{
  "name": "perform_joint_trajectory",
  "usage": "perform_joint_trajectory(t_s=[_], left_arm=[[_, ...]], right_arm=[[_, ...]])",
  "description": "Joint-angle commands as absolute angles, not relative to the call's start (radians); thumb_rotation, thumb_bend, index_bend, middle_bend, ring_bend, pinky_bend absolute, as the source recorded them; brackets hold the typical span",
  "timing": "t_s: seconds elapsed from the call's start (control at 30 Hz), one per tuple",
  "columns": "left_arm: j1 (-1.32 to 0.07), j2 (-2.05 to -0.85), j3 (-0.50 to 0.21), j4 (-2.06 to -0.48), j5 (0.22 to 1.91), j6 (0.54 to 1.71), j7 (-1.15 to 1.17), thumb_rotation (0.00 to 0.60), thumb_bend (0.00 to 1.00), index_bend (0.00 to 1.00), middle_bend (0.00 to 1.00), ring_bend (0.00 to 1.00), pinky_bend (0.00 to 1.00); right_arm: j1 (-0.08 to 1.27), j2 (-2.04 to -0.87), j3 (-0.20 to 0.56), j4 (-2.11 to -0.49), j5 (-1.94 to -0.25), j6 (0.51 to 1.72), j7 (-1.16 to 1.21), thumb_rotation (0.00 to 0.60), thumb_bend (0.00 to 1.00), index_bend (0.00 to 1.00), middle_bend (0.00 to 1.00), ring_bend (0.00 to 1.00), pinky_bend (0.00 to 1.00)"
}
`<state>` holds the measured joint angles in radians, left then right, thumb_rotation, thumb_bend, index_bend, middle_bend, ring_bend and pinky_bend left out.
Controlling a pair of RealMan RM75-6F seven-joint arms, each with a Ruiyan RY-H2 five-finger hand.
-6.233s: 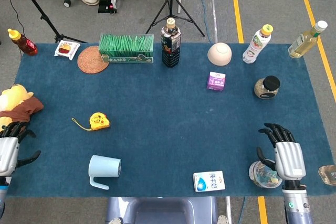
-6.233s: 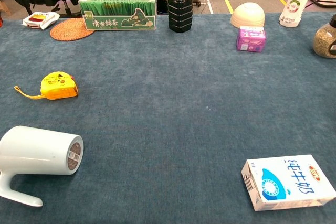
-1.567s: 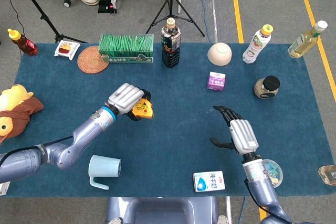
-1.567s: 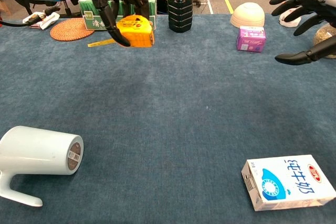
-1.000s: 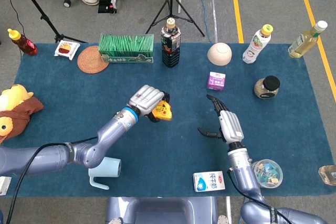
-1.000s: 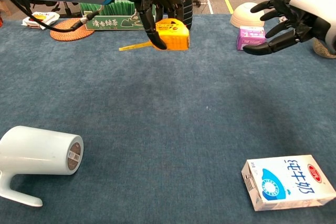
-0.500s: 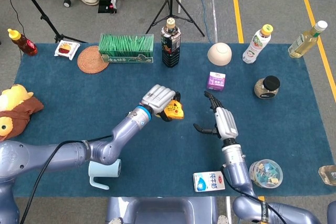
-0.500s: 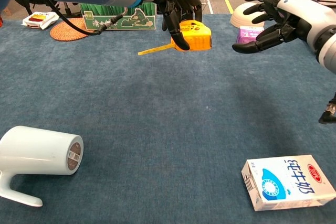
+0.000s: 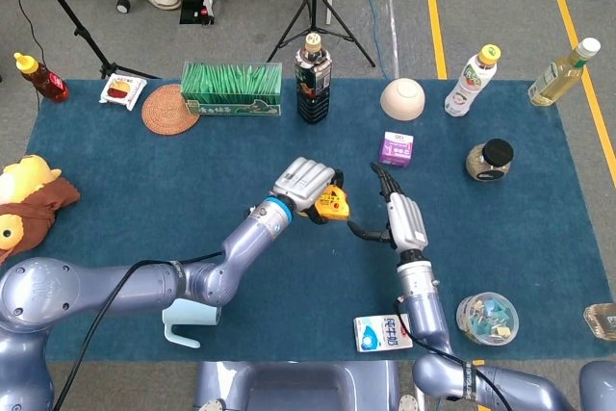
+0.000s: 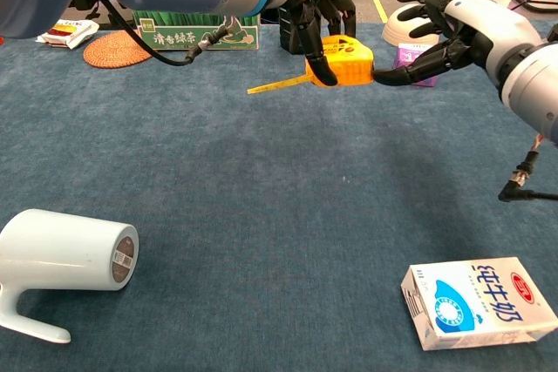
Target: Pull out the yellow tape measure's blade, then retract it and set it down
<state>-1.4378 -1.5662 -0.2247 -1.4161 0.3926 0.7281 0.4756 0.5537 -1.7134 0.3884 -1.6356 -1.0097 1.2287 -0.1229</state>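
Yellow plastic tape measure: in left hand, raised over table centre. Right hand: just right of it, fingertips at its casing. Pale blue cylindrical mug on its side: near-left of left hand; white rectangular milk carton: near side of right hand.

Bare cloth lies below the hands; milk carton and mug flank the near edge

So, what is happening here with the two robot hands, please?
The left hand holds the yellow tape measure up above the blue table, near its middle. The right hand is open, with its fingers spread and one fingertip right at the front end of the case, where the blade comes out. The blade does not look pulled out yet; only a thin yellow strap hangs from the back of the case.
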Motion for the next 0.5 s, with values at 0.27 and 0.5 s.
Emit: perform_joint_trajectory(t_s=[0.27,0.5], left_arm=[[-1.456,-1.589,-0.227,-1.403,0.368,0.745,0.489,0.600,0.23,0.54,0.44,0.39,0.46],[-1.464,-1.603,-0.230,-1.398,0.363,0.744,0.491,0.600,0.23,0.54,0.44,0.39,0.46]], right_arm=[[0.562,-1.727,0.393,-1.624,-1.003,1.233,-0.116,0.568,0.23,0.00,0.09,0.13,0.23],[0.568,-1.739,0.396,-1.610,-0.996,1.233,-0.112,0.569,0.23,0.00,0.09,0.13,0.23]])
